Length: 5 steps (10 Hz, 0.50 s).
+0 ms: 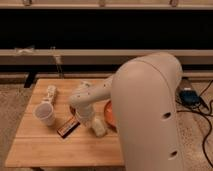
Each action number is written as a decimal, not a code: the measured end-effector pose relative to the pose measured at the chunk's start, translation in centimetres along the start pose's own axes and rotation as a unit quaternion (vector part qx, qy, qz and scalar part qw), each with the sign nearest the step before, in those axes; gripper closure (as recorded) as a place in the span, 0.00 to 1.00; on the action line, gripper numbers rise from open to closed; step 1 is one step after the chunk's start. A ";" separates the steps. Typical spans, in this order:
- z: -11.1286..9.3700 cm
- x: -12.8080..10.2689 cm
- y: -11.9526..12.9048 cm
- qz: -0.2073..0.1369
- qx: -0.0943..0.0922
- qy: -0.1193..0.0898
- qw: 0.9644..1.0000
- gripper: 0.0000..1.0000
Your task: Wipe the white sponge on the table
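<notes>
Dim, warm-lit room with a dark back wall

Beyond the far edge of the tabletop (35, 145) a pale ledge (75, 56) runs the room's width beneath a broad black band of wall (100, 30). Speckled floor (12, 105) lies past the left edge; past the right edge, cables (206, 132) trail from a small dark box (189, 95). The end effector (93, 119) hangs low, near the tabletop's centre.

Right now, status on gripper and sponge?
Gripper down at table centre, on white sponge. Dark bar close left, orange bowl right.
</notes>
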 end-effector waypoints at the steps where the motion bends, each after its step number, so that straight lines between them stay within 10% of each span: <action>1: 0.1 0.0 0.5 -0.010 0.004 0.001 1.000 1.00; 5: -1.2 0.8 3.3 -0.053 0.018 -0.009 0.998 0.93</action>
